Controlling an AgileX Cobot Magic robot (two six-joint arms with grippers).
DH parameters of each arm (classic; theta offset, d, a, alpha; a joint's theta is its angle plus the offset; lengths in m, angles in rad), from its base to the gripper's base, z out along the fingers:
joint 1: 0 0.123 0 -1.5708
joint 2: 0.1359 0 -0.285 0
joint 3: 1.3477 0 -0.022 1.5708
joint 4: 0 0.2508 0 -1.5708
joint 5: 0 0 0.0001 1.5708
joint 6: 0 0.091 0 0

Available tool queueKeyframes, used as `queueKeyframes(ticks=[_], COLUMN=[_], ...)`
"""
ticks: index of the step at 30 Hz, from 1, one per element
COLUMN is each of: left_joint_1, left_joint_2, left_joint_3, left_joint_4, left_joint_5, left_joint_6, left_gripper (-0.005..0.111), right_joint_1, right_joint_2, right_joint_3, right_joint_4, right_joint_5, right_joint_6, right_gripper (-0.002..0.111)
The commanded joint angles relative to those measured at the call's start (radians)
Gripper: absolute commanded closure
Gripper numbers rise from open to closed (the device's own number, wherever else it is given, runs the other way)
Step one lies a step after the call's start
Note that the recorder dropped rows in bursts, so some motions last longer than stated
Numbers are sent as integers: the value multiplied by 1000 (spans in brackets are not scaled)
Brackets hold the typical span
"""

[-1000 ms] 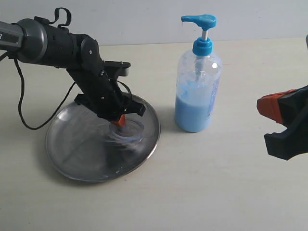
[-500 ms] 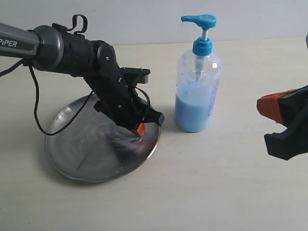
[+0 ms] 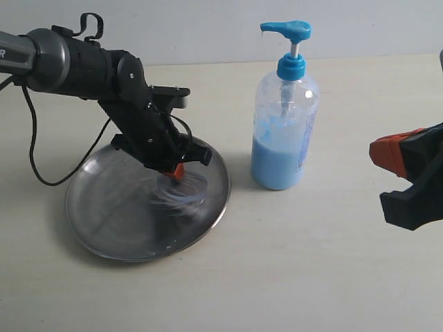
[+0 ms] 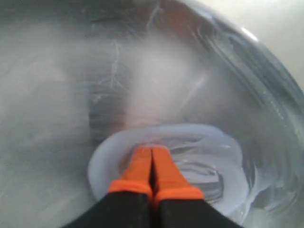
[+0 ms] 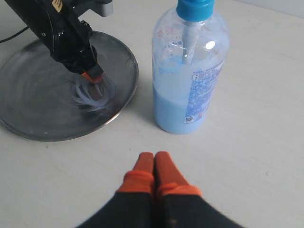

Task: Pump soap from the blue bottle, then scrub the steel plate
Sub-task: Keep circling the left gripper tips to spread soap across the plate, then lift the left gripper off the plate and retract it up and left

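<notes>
Steel plate (image 3: 104, 214) scrub ongoing: L gripper (image 3: 178, 172), tips together, swung back from rim thru soap (image 3: 185, 196); R gripper (image 5: 154, 166) closed, idle.

Looks like a robot lab bench to me: bare beige table (image 3: 325, 277), blank pale wall (image 3: 194, 28) behind, and a black arm (image 3: 76, 66) with a loose cable (image 3: 28, 145) trailing across it.

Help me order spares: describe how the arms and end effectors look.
Left arm: black, rounded links behind a grey tubular section, with a loose black cable looping alongside. Both the left end effector and right end effector are black with orange tips.
</notes>
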Motion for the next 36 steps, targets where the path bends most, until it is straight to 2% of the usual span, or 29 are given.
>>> queueKeyframes(ticks=[1, 6, 11, 14, 18, 27, 32, 36], left_joint_1=[9, -20, -56, -70, -70, -52, -52, -52], left_joint_2=[5, 5, 5, 5, 5, -64, -195, -304], left_joint_3=[9, 9, 9, 9, 9, 9, 16, 39], left_joint_4=[29, 12, -118, -203, -212, -72, 27, 34], left_joint_5=[109, 164, 171, 141, 59, -52, -40, -40], left_joint_6=[13, 59, 168, 221, 223, 58, -8, -8], left_gripper=[107, 107, 107, 107, 107, 107, 107, 107], right_joint_1=[-2, -2, -2, -2, -2, -2, -2, -2], right_joint_2=[-7, -7, -7, -7, -7, -7, -7, -7], right_joint_3=[3, 3, 3, 3, 3, 5, 11, 13], right_joint_4=[5, 5, 5, 5, 5, 1, -1, -37], right_joint_5=[-12, -12, -12, -12, -12, -22, -39, -41], right_joint_6=[-4, -4, -4, -4, -4, -23, -49, -51], right_gripper=[108, 108, 108, 108, 108, 108, 108, 108])
